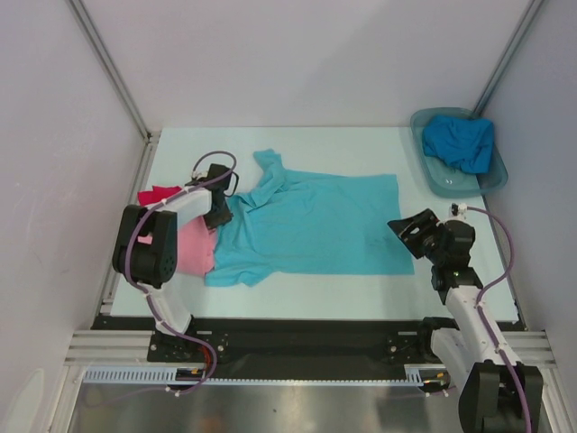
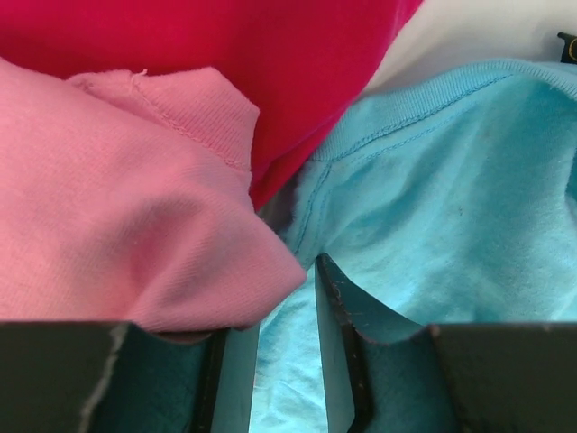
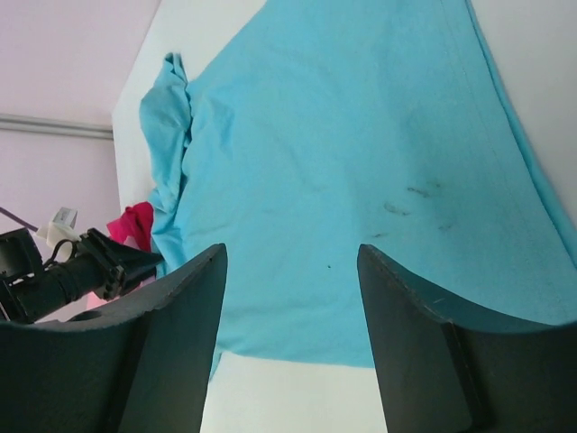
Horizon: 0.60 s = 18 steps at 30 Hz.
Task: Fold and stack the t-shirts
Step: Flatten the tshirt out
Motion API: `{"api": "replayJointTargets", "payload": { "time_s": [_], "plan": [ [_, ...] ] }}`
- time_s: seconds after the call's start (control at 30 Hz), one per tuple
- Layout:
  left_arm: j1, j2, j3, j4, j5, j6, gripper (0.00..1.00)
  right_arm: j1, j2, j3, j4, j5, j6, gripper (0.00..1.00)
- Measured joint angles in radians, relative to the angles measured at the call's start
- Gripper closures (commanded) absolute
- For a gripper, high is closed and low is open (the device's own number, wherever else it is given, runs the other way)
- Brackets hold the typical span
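Hovering with fingers apart, the right hand is just beside the turquoise t-shirt.

We see a turquoise shirt, a pink shirt and a red shirt. We see a blue shirt too.

One t-shirt lies across the tabletop centre — two other t-shirts touch its left side. The fourth t-shirt lies in the tub, back right.

Arms white w/ black joints, purple cables; left hand & right hand black.
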Motion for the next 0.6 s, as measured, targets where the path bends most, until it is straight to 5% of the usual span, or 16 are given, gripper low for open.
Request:
{"api": "replayJointTargets", "payload": {
  "time_s": [0.6],
  "plan": [
    [0.031, -0.047, 0.017, -0.036, 0.020, 0.064, 0.62, -0.010, 0.035, -0.011, -0.022, -0.042, 0.000, 0.36]
  ]
}}
